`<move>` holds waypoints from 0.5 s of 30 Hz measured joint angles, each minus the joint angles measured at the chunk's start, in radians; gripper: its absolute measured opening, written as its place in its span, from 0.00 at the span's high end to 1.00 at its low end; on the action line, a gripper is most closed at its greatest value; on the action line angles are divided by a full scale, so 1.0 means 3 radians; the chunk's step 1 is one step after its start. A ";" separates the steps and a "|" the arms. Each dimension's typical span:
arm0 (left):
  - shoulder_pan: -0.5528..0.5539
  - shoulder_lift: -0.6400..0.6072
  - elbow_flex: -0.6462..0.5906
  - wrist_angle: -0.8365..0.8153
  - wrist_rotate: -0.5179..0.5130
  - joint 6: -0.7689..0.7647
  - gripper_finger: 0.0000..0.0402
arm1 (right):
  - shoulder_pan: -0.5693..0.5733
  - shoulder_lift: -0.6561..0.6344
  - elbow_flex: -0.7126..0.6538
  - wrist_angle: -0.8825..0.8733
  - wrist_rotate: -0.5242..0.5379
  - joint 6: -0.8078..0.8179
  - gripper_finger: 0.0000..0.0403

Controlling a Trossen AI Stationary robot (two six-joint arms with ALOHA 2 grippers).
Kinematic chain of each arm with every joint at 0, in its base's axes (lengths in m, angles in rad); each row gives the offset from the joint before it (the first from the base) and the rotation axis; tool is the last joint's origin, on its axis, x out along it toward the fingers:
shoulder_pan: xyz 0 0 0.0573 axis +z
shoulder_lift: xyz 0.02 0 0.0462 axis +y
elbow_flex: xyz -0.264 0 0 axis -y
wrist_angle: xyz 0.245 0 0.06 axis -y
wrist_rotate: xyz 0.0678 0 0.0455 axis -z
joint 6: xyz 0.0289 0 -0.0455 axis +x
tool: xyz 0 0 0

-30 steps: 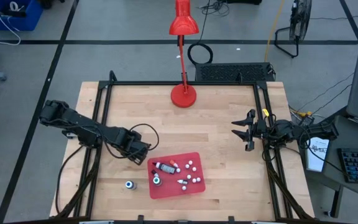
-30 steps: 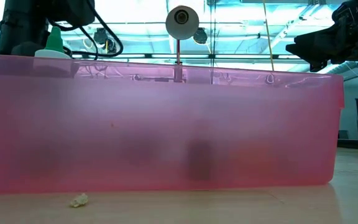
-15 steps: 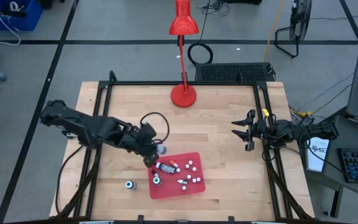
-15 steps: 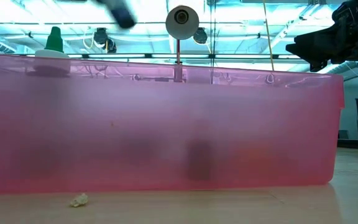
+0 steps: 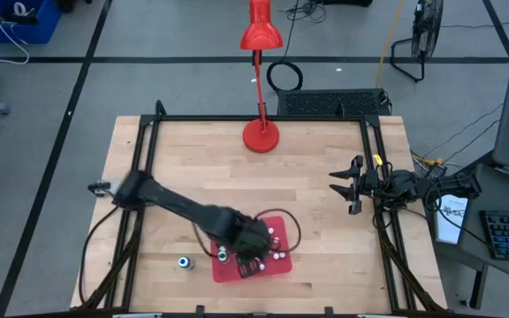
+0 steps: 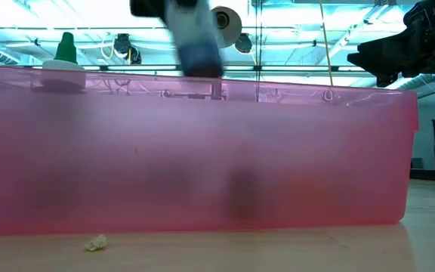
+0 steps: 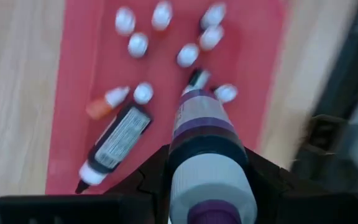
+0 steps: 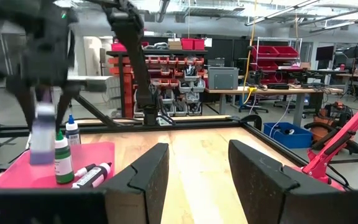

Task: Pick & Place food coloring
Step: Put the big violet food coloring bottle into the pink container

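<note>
My left gripper [image 5: 251, 240] hangs over the flat red tray [image 5: 277, 265] and is shut on a small purple-and-grey food coloring bottle [image 7: 205, 134]. The tray holds several tiny white-capped bottles [image 7: 137, 45], an orange-tipped one [image 7: 106, 102] and a dark-bodied one lying on its side [image 7: 115, 142]. A green-capped bottle [image 8: 62, 160] stands upright in the tray. One more bottle [image 5: 184, 262] stands on the table left of the tray. My right gripper [image 5: 347, 188] waits open at the table's right side. My left gripper pinches the bottle's body [image 7: 191, 165] between its two fingers [image 7: 151, 180], which come from above and point down. The bottle hangs below the fingers [image 8: 42, 134], roughly upright and lifted clear above the tray.
A red desk lamp [image 5: 261, 134] stands at the table's far edge. Dark frame rails [image 5: 148, 150] run along the table's left, right and far sides. In the low view the tray's pink wall [image 6: 202, 151] fills the foreground.
My left gripper has swung from the table's left part toward the right and near edges and now hangs over the red tray. It carries the bottle, which stays clear of the table. My right arm has kept still.
</note>
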 joint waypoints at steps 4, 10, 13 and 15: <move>-0.0016 0.0377 0.0275 -0.0355 -0.0020 -0.0081 0.65 | -0.0001 0.0000 -0.0001 0.0000 0.0000 0.0001 0.61; -0.0026 0.0602 0.0295 -0.0380 -0.0013 -0.0225 0.65 | -0.0001 0.0000 -0.0001 0.0000 -0.0001 0.0000 0.61; -0.0058 0.0661 0.0294 -0.0370 0.0017 -0.0298 0.65 | -0.0001 0.0000 -0.0001 0.0000 0.0000 0.0001 0.61; -0.0080 0.0661 0.0248 -0.0334 0.0012 -0.0369 0.65 | -0.0001 0.0000 0.0000 0.0000 0.0000 0.0001 0.61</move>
